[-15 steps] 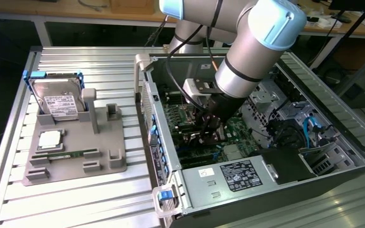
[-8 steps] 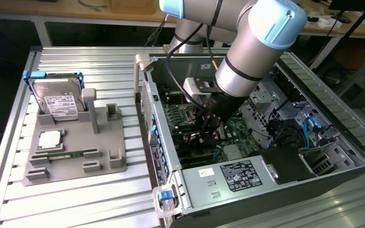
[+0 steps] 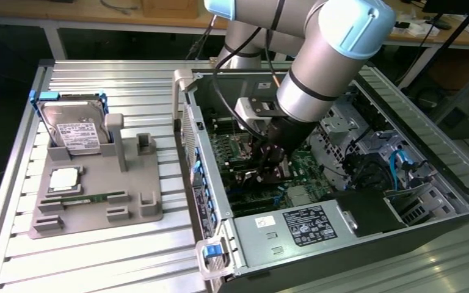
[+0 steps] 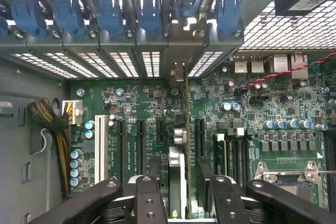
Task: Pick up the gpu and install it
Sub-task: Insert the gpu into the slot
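Seen edge-on in the wrist view, the gpu [image 4: 177,182] stands upright on the green motherboard [image 4: 262,108], a thin card whose silver end bracket [image 4: 178,72] meets the rear slot openings. My gripper [image 4: 177,174] straddles the card from above. Its black fingers [image 4: 152,182] stand either side with a narrow gap showing on each side, so it is open. In the exterior view the gripper [image 3: 271,166] reaches down inside the open computer case [image 3: 430,201], over the expansion-slot area.
On the exterior view's left, a grey fixture [image 3: 137,210] holds a silver hard drive [image 3: 76,131], a processor [image 3: 63,178] and a green RAM stick [image 3: 83,198]. A power supply [image 3: 300,226] fills the case's near end. Blue slot clips [image 4: 105,14] line the rear wall.
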Action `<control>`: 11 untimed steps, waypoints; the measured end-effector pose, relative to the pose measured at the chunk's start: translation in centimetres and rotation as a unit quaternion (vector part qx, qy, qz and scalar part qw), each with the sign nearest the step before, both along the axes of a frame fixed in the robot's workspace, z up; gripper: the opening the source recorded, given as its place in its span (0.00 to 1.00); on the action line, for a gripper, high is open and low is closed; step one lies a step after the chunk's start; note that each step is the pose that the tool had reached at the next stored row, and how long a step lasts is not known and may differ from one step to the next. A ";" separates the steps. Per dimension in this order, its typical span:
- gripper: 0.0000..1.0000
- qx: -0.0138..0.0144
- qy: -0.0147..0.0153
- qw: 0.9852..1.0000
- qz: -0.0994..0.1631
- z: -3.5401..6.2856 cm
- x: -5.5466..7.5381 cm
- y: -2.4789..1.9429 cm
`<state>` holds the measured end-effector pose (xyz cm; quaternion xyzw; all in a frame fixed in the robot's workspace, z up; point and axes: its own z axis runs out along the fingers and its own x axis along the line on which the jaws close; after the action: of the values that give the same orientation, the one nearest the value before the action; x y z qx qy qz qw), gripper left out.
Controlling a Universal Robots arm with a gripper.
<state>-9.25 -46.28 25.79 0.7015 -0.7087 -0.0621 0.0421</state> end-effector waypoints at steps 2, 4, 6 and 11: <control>0.40 0.000 0.000 1.000 0.000 0.00 0.0 0.00; 0.40 -0.001 -0.002 1.000 0.000 0.02 -0.1 0.00; 0.40 -0.001 -0.010 1.000 0.000 0.02 -0.5 0.00; 0.40 -0.002 -0.032 0.999 0.000 0.01 -1.4 0.00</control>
<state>-10.68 -46.27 25.80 0.7030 -0.7099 -0.0381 0.0203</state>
